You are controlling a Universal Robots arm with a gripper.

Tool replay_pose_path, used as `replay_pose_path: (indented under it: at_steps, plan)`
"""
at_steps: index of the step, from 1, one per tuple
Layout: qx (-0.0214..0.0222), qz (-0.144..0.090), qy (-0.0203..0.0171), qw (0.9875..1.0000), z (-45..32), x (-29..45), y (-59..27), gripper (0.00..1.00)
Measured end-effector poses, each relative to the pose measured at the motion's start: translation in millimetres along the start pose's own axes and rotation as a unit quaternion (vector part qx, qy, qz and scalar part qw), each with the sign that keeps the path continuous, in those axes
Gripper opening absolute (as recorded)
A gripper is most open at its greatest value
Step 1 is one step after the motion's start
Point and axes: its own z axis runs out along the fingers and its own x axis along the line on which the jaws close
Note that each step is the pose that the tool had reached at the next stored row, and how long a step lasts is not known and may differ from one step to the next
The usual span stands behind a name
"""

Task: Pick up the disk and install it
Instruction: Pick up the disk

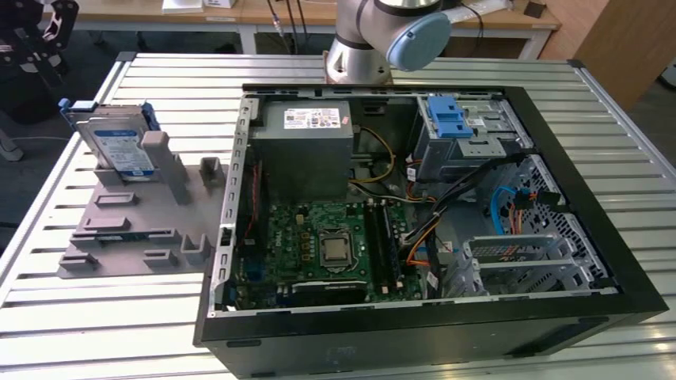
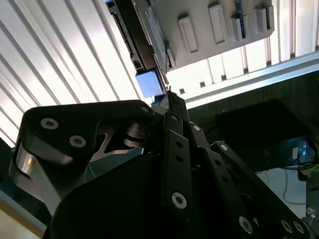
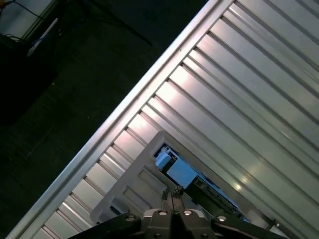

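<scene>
Jaws look pressed together, though I see them poorly, poised over the disk [image 1: 114,144]. It stands upright in a grey holder [image 1: 127,237] by the surface's [image 1: 106,317] edge, exterior view's left. Pickup isn't made; gripping needs them parted.

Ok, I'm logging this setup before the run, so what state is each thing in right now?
disk: standing upright in the grey holder, not gripped, not installed.
gripper: shut, holding nothing, apart from the disk.
computer case: lying on its side, side panel off, inside exposed.
</scene>
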Motion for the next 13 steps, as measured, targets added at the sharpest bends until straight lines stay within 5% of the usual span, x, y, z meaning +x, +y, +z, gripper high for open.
replay_pose_path:
  at_steps: [7, 13]
  plan:
    - [0.0003, -0.035, 0.0017, 0.9994, 0.8, -0.2, 0.0, 0.11]
    - [0.0006, -0.07, 0.0034, 0.9975, 1.7, -0.2, -0.1, 0.11]
